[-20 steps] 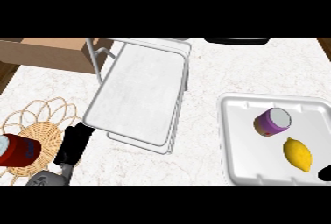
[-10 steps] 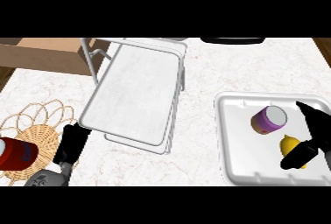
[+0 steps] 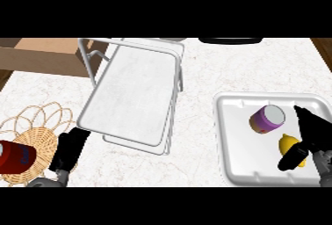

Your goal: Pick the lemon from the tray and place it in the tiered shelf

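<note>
A yellow lemon (image 3: 288, 142) lies in the white tray (image 3: 224, 132) at the right, beside a purple can (image 3: 267, 118). My right hand (image 3: 312, 132) comes in from the lower right and is open. Its straight fingers lie along the lemon's right side and its thumb reaches over the lemon's near end, hiding part of it. The lemon rests on the tray floor. The tiered shelf (image 3: 136, 92), a white wire rack with flat levels, stands at centre left. My left hand (image 3: 68, 150) rests open at the lower left, away from the tray.
A wicker trivet (image 3: 29, 127) lies at the lower left with a red can (image 3: 16, 156) on it. A brown box (image 3: 45, 57) sits at the far left behind the shelf. A dark object (image 3: 230, 40) shows at the back edge.
My right hand has come up from the lower right edge onto the tray and now brackets the lemon. The left hand has barely moved.
</note>
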Controlling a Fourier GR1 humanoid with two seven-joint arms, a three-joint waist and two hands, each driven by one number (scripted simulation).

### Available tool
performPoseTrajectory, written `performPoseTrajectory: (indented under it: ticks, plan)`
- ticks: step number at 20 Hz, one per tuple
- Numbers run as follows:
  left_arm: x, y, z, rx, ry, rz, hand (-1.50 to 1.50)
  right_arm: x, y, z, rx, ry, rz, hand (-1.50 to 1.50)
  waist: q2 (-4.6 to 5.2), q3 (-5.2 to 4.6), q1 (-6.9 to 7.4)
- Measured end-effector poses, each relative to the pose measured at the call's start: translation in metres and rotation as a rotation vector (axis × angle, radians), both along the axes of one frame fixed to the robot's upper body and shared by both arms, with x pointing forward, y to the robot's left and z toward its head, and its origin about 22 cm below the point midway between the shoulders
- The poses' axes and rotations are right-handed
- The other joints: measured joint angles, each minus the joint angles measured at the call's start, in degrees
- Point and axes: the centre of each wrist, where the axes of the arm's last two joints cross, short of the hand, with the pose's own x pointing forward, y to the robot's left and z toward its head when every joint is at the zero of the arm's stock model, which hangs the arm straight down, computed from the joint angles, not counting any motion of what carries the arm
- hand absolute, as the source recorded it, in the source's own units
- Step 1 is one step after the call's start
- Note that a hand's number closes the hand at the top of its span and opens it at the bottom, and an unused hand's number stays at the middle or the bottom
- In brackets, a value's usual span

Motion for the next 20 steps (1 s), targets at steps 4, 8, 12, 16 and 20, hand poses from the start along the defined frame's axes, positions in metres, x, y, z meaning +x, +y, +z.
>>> performPoseTrajectory:
  ticks: [4, 8, 12, 16, 20]
  plan:
    - [0.001, -0.004, 0.003, -0.003, 0.013, -0.002, 0.0, 0.002, -0.001, -0.009, -0.024, 0.014, -0.007, -1.5, 0.05, -0.01, -0.1]
    - [-0.004, -0.003, 0.003, -0.004, 0.016, 0.0, 0.0, 0.004, -0.006, -0.013, -0.032, 0.027, -0.014, -1.5, 0.04, -0.05, -0.15]
    - [0.001, 0.003, 0.002, -0.011, 0.012, 0.003, 0.0, 0.003, -0.009, -0.028, -0.044, 0.048, -0.022, -1.5, 0.03, 0.0, -0.24]
    - [-0.001, 0.001, 0.0, -0.013, 0.005, 0.002, 0.0, 0.003, -0.009, -0.034, -0.052, 0.056, -0.028, -1.5, -0.01, 0.05, -0.25]
    - [-0.003, -0.003, 0.003, -0.008, 0.006, -0.001, 0.0, 0.009, -0.015, -0.045, -0.065, 0.081, -0.041, -1.5, 0.04, 0.01, -0.16]
